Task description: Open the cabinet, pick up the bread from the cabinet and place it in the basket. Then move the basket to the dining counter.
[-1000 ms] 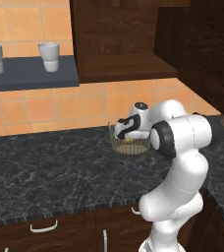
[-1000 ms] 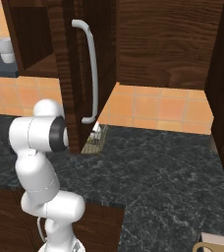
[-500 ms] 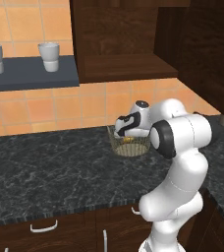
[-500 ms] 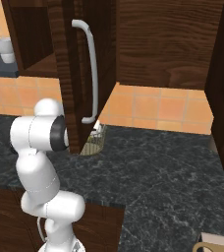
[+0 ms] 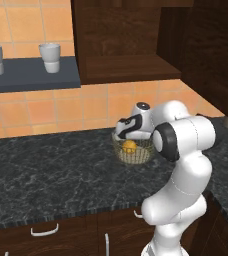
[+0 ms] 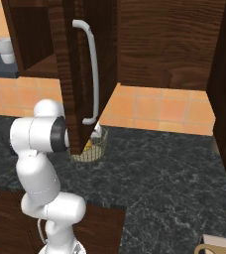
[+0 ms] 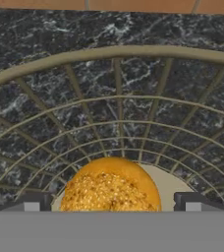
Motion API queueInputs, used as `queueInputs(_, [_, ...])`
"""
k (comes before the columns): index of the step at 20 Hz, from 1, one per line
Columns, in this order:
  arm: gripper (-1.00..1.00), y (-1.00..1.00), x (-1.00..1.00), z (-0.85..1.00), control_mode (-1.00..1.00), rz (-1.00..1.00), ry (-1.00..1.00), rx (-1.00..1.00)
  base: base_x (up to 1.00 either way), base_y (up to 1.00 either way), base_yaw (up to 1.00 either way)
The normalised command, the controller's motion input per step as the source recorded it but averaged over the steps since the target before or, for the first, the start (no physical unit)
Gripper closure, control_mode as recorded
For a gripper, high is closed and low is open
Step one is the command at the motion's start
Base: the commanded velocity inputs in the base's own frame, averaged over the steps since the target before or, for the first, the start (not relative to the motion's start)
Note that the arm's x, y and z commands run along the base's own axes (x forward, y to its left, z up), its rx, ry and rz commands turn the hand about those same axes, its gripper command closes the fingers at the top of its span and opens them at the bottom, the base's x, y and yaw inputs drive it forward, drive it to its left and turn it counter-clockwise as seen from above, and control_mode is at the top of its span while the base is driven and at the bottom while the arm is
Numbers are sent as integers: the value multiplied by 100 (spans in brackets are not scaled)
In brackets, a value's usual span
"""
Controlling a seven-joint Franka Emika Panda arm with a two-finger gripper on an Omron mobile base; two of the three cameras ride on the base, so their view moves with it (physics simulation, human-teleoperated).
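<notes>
Hovering with end effector (image 7: 111,202) spread wide and empty over bread (image 7: 110,186) lying in basket (image 5: 132,151), risking snagging mesh when withdrawing carelessly upward.

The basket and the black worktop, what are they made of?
The basket looks like thin tan-gold metal wire: open mesh you can see the worktop through, with a flat beige base. The worktop looks like polished black stone, maybe granite, with pale speckled veins.
</notes>
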Motion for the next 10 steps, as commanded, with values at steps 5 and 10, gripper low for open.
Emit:
queueInputs(5, [-100,13,-2,16,-100,0,-11,0,0,0,0])
queueInputs(10, [-100,2,-72,46,-100,2,-4,-1,0,0,0])
